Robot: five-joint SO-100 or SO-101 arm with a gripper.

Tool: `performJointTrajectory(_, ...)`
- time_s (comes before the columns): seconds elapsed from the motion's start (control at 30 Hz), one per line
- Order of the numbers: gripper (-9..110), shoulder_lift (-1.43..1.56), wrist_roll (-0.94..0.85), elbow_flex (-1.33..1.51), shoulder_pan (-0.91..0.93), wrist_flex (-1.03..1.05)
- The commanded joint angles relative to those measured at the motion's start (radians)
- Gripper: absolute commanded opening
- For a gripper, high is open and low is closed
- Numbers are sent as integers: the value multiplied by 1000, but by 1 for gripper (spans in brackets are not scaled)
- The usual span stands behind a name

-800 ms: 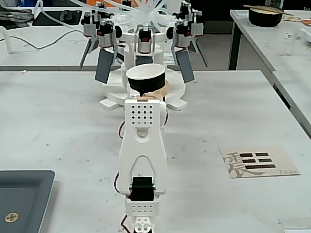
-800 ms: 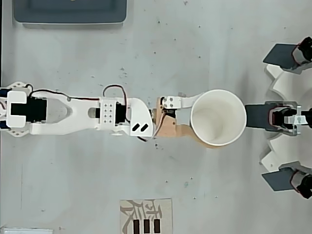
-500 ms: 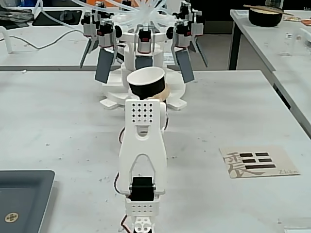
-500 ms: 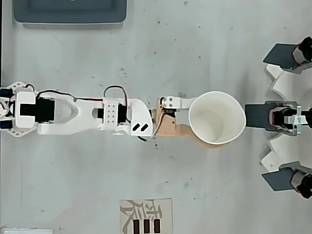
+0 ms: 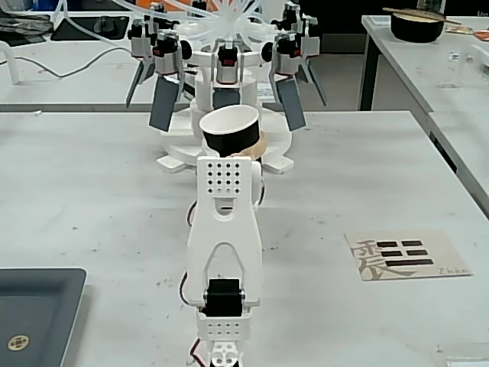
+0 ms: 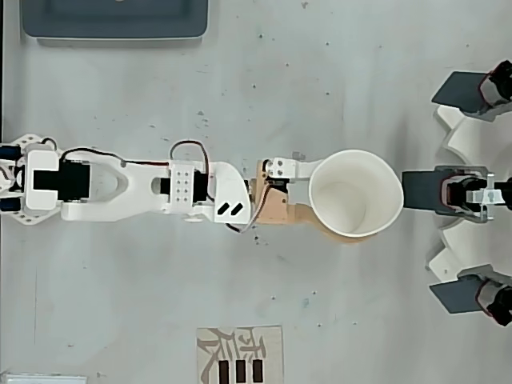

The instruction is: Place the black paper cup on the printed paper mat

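Note:
The black paper cup is upright, white inside, and sits between my gripper's fingers straight ahead of the arm; the overhead view looks down into its open mouth. A white finger and a tan finger hug its two sides, so the gripper is shut on the cup. The fingertips are hidden under the rim. In the fixed view the printed paper mat lies flat to the right of the arm; in the overhead view the mat is at the bottom edge, well away from the cup.
A white carousel rig with dark grey paddles stands just beyond the cup, its nearest paddle close to the rim. A dark grey tray lies at the near left. On another table at the far right sits a dark bowl.

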Motion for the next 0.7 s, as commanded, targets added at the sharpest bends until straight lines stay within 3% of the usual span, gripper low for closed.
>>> performJointTrajectory(0.0, 7, 69, 29, -2, 2, -25)
performJointTrajectory(0.67, 7, 390, 69, 278, 2, -14)
